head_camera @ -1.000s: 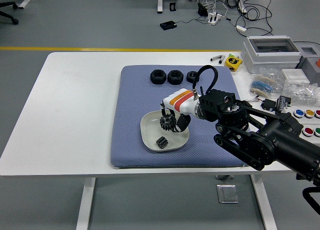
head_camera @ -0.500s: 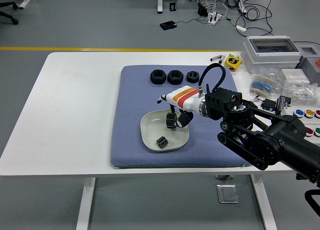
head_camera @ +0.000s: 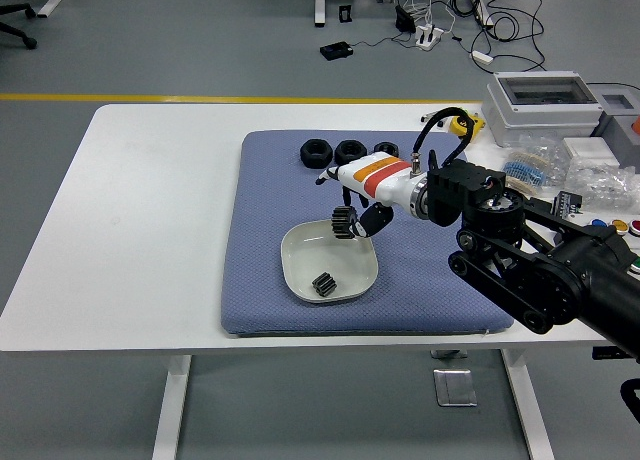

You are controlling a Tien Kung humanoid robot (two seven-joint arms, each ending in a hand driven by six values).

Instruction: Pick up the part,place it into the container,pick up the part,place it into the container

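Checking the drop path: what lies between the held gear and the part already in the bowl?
Head view: only bare bowl floor between gear and part.

Parts of the scene that can't be made out from here

The right hand (head_camera: 352, 212) covers part of the black gear (head_camera: 345, 222) it grips, and its fingertips are hard to separate from the gear's teeth. The right arm (head_camera: 540, 270) runs off the picture's right edge and hides the blue mat's (head_camera: 275, 230) near right corner. The third black ring (head_camera: 385, 148) sits half behind the hand. The clutter (head_camera: 600, 180) at far right is cut off.
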